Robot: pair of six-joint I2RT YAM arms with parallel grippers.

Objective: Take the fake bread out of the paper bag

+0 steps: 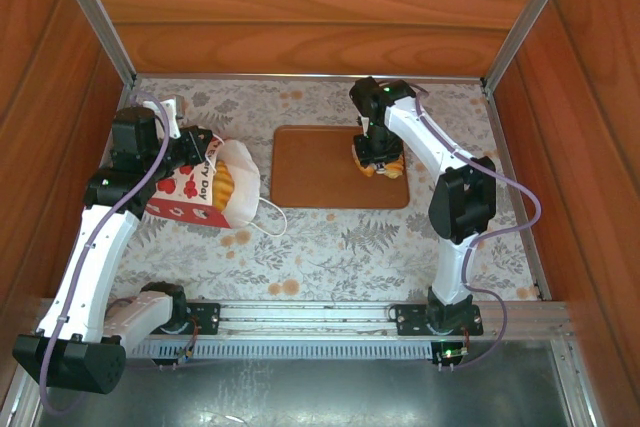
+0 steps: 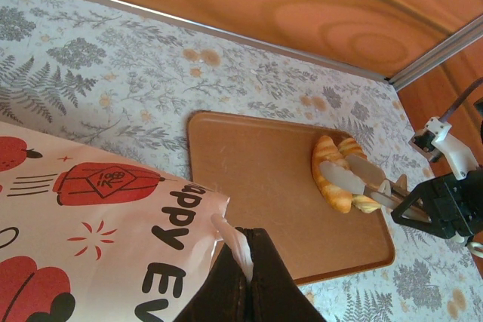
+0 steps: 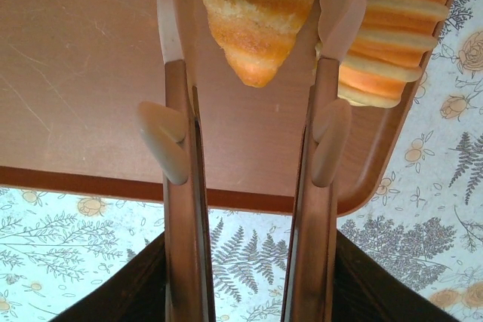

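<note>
Over the right end of the tray [image 1: 310, 169], a croissant [image 3: 256, 28] sits between the part-open jaws of the right gripper [image 3: 256, 5], just beside a second croissant [image 3: 396, 35], while at the left the paper bag [image 1: 190, 192] lies on its side, more bread [image 1: 228, 184] in its mouth, its rim pinched in the closed jaws of the left gripper [image 2: 234, 243].

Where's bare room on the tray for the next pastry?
Bare: left half of the tray, between bag and right gripper; also the cloth between tray and rail. Crowded: tray's right end, a croissant between that gripper's jaws, another beside it.
</note>
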